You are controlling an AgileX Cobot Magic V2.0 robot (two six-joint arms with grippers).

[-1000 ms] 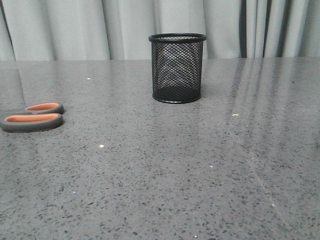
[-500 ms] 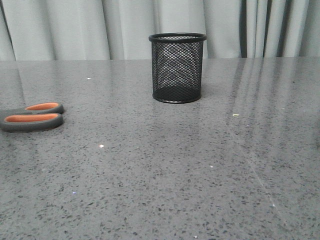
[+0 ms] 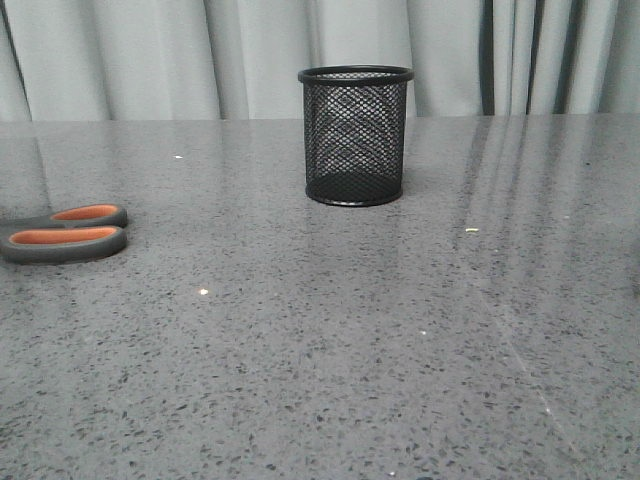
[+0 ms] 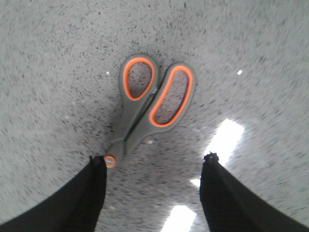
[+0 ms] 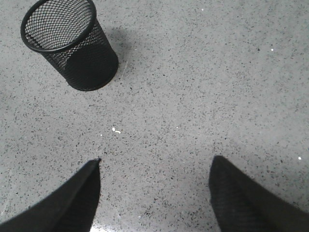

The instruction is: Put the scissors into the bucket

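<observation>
Your scissors (image 3: 63, 232) lie flat on the table (image 3: 320, 360) at its far left edge, well apart from the bucket (image 3: 355, 136), which stands upright near the middle back. Your left gripper (image 4: 153, 162) hangs above them with its jaws spread wide and empty; the handles point away from the fingers, the pivot sits just beside one fingertip, and the blades are hidden. Your right gripper (image 5: 155, 164) is likewise spread and empty, nearer the bucket, so the left arm is the one to reach.
</observation>
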